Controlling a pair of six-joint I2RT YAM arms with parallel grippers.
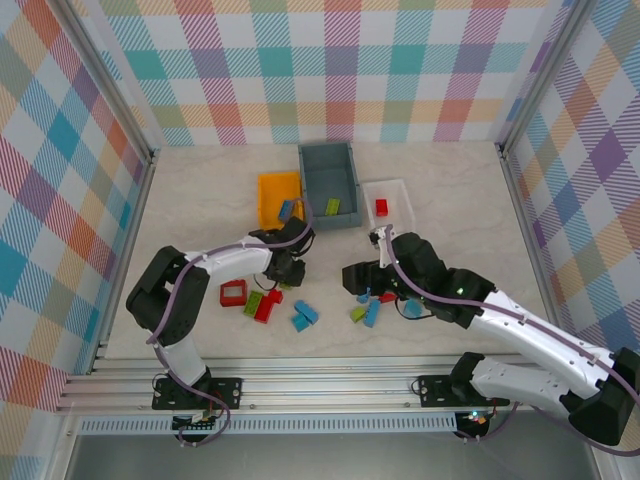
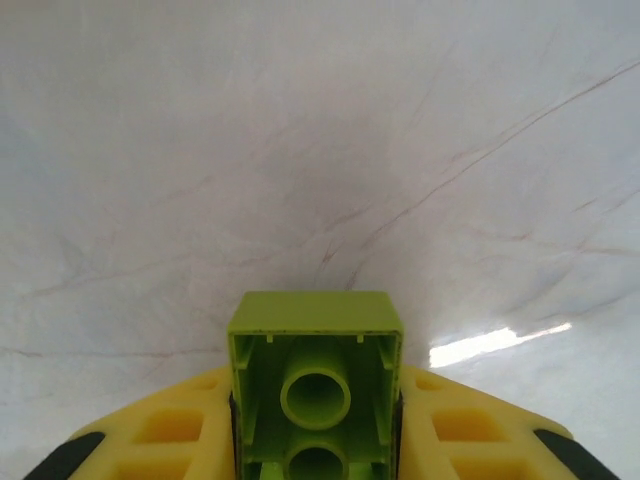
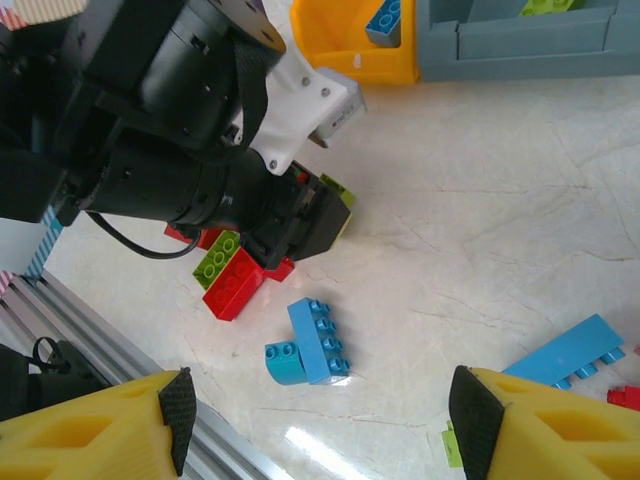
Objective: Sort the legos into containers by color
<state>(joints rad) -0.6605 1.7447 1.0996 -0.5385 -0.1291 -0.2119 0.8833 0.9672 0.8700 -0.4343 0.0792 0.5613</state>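
My left gripper (image 2: 315, 445) is shut on a lime green lego (image 2: 315, 365), its hollow underside facing the camera, just above the bare table. From above, that left gripper (image 1: 284, 268) is low beside a red square frame (image 1: 233, 293), a green brick (image 1: 253, 303) and a red brick (image 1: 267, 305). My right gripper (image 3: 325, 425) stands open, fingers wide apart, over two joined light blue bricks (image 3: 308, 342). The right gripper (image 1: 358, 283) hovers near green, blue and red legos (image 1: 372, 313). Behind are the orange-yellow container (image 1: 270, 188), the grey-blue container (image 1: 329, 165) and the white container (image 1: 398, 187).
A blue brick (image 1: 287, 209) lies in the orange-yellow bin, a green one (image 1: 333, 206) in the grey-blue bin, a red one (image 1: 381, 207) in the white bin. The left arm (image 3: 170, 150) fills the right wrist view's upper left. A metal rail (image 1: 320, 375) runs along the near edge.
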